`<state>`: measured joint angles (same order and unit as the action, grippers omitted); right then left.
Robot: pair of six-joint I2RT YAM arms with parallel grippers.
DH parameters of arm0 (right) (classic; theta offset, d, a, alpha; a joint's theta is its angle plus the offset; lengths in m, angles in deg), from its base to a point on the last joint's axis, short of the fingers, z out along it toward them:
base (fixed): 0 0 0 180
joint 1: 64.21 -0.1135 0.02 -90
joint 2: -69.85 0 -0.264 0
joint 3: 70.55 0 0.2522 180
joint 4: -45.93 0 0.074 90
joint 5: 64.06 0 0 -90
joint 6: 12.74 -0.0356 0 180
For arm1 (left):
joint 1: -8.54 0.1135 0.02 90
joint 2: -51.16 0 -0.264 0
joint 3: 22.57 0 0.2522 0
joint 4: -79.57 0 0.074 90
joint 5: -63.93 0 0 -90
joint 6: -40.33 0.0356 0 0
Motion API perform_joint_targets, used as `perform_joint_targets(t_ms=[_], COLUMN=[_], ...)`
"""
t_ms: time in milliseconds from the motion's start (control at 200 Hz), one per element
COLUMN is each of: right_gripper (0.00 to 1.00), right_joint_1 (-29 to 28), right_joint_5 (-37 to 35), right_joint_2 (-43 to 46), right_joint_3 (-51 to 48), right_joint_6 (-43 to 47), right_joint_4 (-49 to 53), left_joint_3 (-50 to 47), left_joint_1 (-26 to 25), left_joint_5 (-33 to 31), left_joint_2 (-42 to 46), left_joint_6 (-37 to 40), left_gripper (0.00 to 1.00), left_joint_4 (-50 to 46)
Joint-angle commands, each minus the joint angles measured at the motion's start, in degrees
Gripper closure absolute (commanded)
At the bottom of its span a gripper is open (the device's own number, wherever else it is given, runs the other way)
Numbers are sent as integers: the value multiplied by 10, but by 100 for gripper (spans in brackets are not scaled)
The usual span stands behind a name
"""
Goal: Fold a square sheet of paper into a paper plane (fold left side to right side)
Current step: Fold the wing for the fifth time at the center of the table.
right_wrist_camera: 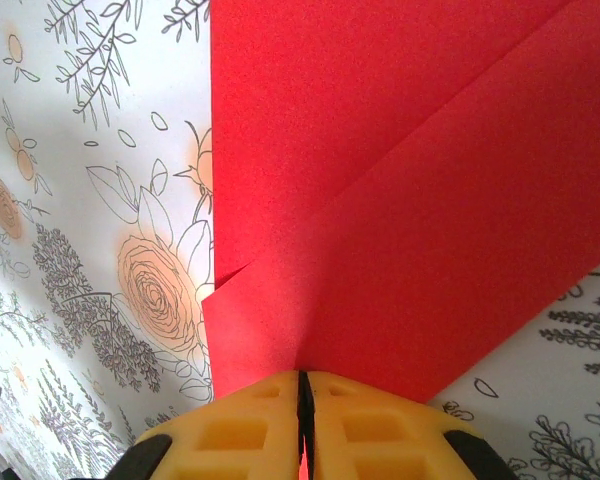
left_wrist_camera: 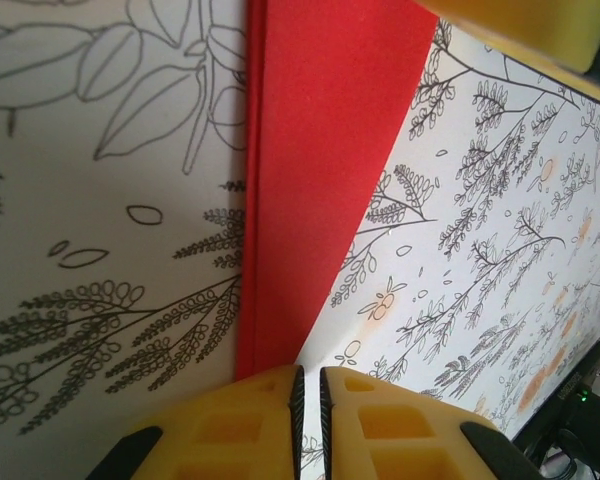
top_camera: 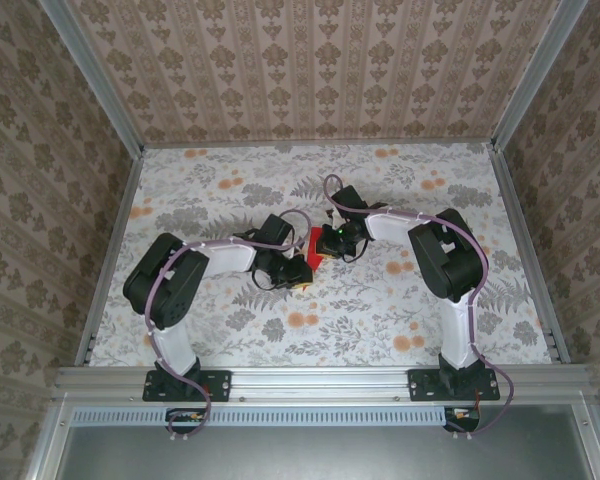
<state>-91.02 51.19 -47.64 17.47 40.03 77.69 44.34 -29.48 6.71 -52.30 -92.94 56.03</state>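
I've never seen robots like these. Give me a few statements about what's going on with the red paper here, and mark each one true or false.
1. The red paper lies near the middle of the table. True.
2. The table is plain white. False: it carries a print of flowers and leaves.
3. The paper is a flat, unfolded square. False: overlapping layers and fold edges show on it.
4. The right tool is closed on the paper's edge. True.
5. The left tool stands wide open. False: its fingers are almost together, at the end of the folded paper.
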Motion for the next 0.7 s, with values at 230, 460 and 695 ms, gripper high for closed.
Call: perform_joint_targets(t_ms=[230,460,695], right_gripper=[88,89,89], right_joint_1=[7,11,11], right_joint_5=[-69,-68,-65], right_joint_2=[-39,-40,-39], right_joint_3=[-10,-11,-11], right_joint_6=[14,15,15], right_joint_4=[85,86,83], left_joint_3=[-43,-82,-111], left_joint_1=[11,11,12], left_joint_5=[-9,2,0], left_joint_2=[10,32,50], left_joint_6=[7,1,-9], left_gripper=[87,88,89], left_joint_4=[-32,-22,-15])
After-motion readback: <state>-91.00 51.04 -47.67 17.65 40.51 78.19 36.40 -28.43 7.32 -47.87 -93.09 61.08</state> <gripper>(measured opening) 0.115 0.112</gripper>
